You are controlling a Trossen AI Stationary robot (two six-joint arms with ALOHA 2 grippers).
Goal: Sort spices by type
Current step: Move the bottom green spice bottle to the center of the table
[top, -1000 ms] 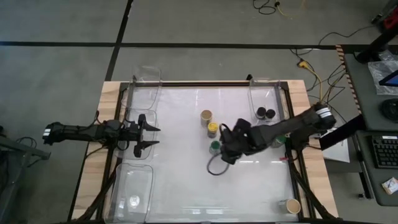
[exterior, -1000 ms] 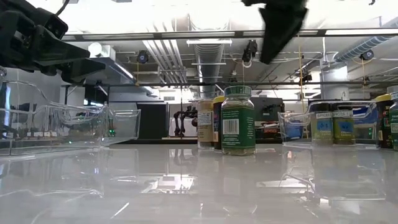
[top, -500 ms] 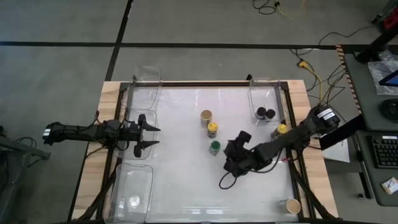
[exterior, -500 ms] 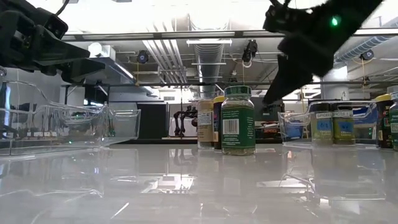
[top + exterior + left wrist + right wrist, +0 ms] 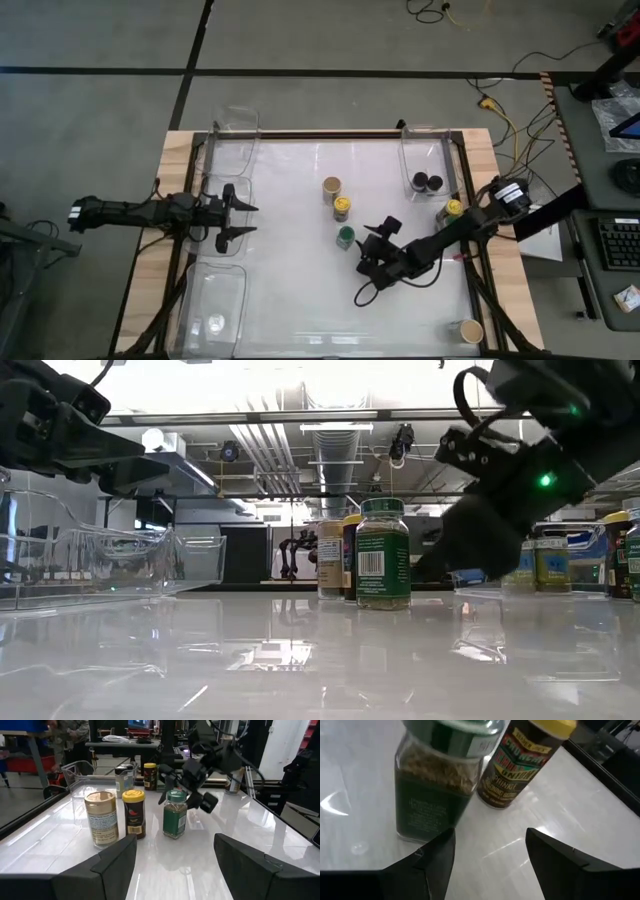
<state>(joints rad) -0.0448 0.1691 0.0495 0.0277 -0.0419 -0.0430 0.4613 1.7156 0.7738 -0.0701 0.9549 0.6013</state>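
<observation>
Right gripper (image 5: 366, 250) sits at frame centre, jaws apart and empty, just right of the green jar (image 5: 346, 236) (yellow jar (image 5: 342, 208) above it); left gripper (image 5: 243, 220) waits open at left edge

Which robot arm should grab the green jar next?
Probably the right one. The right gripper is low beside the green jar, open, with the jar at the upper left of its wrist view. The left gripper waits at the table's left edge, with the whole row of jars far ahead of it.
</observation>
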